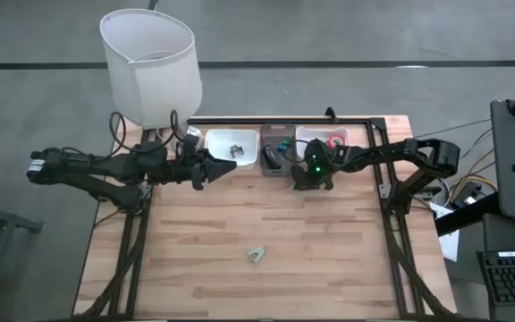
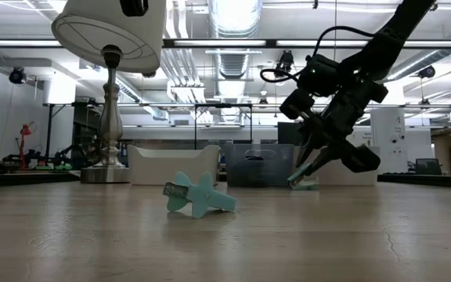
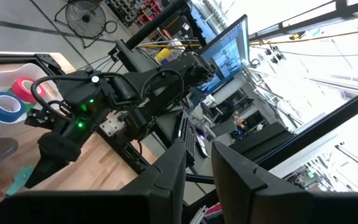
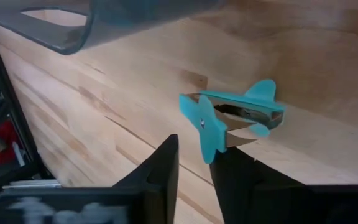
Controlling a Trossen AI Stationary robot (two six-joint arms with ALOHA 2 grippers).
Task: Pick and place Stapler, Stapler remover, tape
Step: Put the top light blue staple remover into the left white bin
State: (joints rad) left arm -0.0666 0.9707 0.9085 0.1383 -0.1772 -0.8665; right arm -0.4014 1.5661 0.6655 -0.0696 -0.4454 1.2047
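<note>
Right gripper [image 2: 297, 178] was down at the table just in front of the grey bin [image 1: 265, 167], tips at a teal staple remover [image 4: 232, 115] that lay on the wood. One wing of the remover reached in towards the tips, but I could not tell whether the gripper had hold of it or was merely set against it. I judged it sat low and steep like that because the remover is small and low, so it has to be taken from right at the board.

A second teal remover [image 1: 256, 255] lay alone near the middle of the table, well apart from both arms, not yet dealt with. The tape [image 3: 2, 106], blue and red rolls, was already in the white bin [image 1: 304, 134] at the back on the right side. A dark shape in the grey bin may have been the stapler; I could not be sure.

My left gripper [image 1: 211, 170] waited beside the other white bin [image 1: 213, 136], slightly open and empty, kept back so the right arm had room to work.
</note>
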